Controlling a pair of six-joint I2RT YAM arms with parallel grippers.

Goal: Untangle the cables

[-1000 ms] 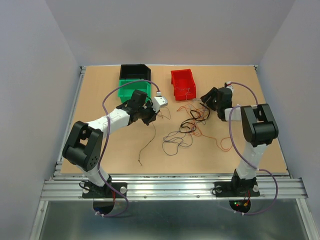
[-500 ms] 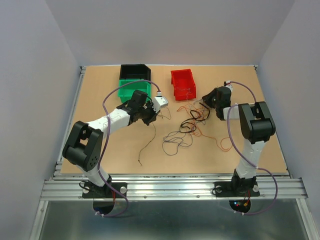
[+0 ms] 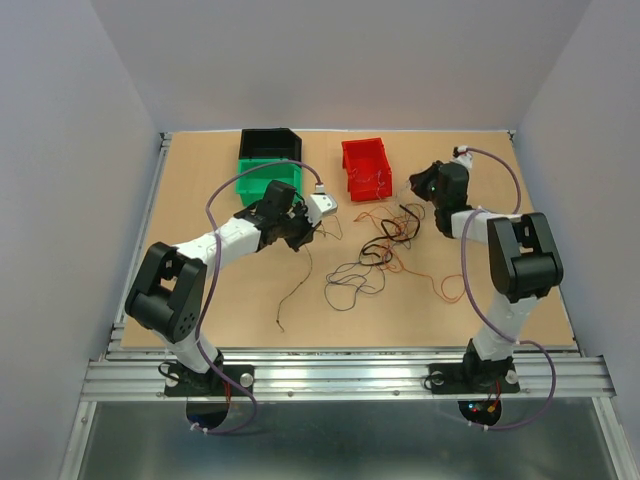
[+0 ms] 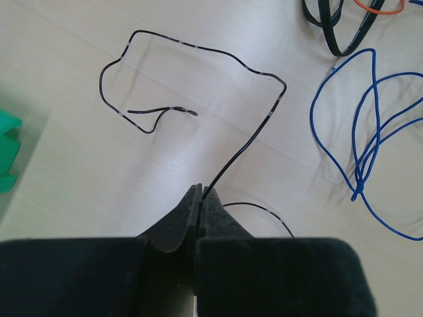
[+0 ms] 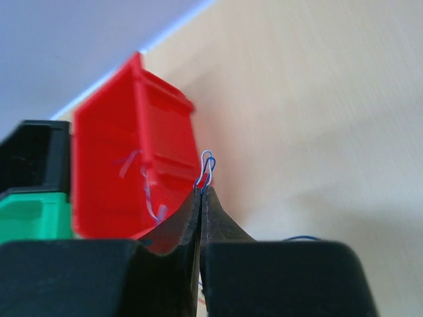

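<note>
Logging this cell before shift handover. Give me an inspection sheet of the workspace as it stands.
Surface: tan wooden table, no spills seen.
Job's things: tangle of thin wires, orange, black and blue, mid-table; one black wire runs apart on its left.
Clutter: black bin, green bin and red bin along the far side.
Grippers: left gripper, jaws shut on the black wire; right gripper, jaws shut on a blue-and-white wire loop beside the red bin.
Cables: lilac arm leads arch along both arms.
Surroundings: plain grey walls; metal rail at the near edge.
</note>
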